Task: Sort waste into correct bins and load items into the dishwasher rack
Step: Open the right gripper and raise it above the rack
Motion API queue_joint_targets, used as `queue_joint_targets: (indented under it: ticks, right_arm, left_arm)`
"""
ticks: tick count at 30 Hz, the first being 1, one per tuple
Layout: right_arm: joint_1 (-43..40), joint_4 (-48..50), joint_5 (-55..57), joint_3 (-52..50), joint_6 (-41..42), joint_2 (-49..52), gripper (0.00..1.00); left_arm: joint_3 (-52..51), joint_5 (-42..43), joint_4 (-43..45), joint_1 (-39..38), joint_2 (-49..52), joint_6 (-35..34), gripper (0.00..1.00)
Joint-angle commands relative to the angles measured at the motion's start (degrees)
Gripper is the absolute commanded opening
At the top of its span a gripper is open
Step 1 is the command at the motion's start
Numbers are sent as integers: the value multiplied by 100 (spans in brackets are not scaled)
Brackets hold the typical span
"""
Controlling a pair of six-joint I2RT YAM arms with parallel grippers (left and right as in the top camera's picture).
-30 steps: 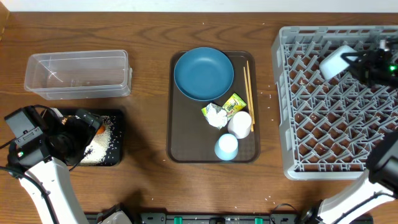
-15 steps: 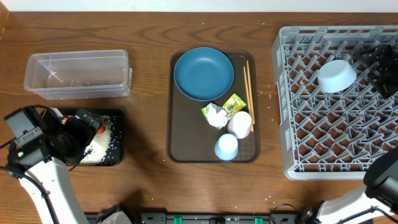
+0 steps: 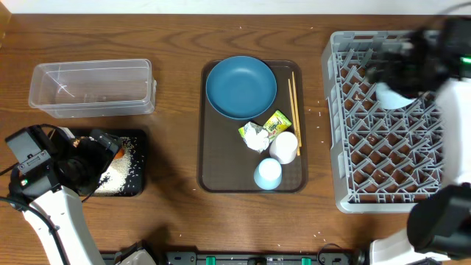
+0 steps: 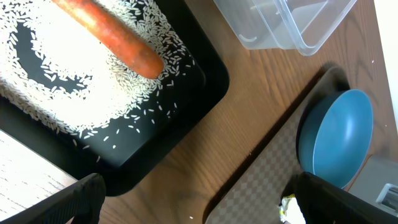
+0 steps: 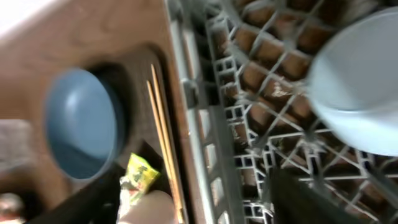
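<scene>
Bowl (image 3: pixel 396 97) down in the dishwasher rack (image 3: pixel 383 162), pale blue, sitting on the pegs toward the far side, nothing gripping it. Right gripper (image 5: pixel 193 202) a blur above the rack's far side, fingers apart and empty, grey lattice, the chopsticks, the green-yellow wrapper and the edge of the brown serving tray (image 3: pixel 221 165) showing in the gap.

Over on the left, left gripper (image 4: pixel 199 205) hanging above the black tray (image 4: pixel 202 81), fingers spread wide, holding nothing. In that tray, orange carrot (image 4: pixel 109 37) lying across a bed of white rice grains (image 4: pixel 56 93). Clear tub (image 3: pixel 92 88) just beyond it, on the far side.

Middle of the table, on the serving tray: dark blue plate (image 3: pixel 241 87) at the far end, chopsticks (image 3: pixel 294 103) along the right edge, green-yellow wrapper (image 3: pixel 277 123) touching crumpled paper (image 3: pixel 255 136), whitish cup (image 3: pixel 284 147) and pale blue cup (image 3: pixel 268 174) close together at the near end.
</scene>
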Motion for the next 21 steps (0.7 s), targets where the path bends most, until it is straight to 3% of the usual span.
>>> queue_joint_targets:
  ticks: [1,6,10,16,21]
  right_arm:
    - [778,15,1652,-17,166,280,66]
    - [1617,136,3036,-17,610,730,67]
    - [1775,168,3318,-17,754,990,66]
    - [1729,190,2868,-17,531,1213,42]
    - [1738,186,2739,-17,404,1488,41]
  left_arm:
    - [13,52,-11,35,11,52,98]
    - [13,52,-11,35,11,50,98]
    - [13,52,-11,35,11,52,98]
    - [13,52,-11,35,11,52,98]
    - [13,52,-11,35,11,52,98]
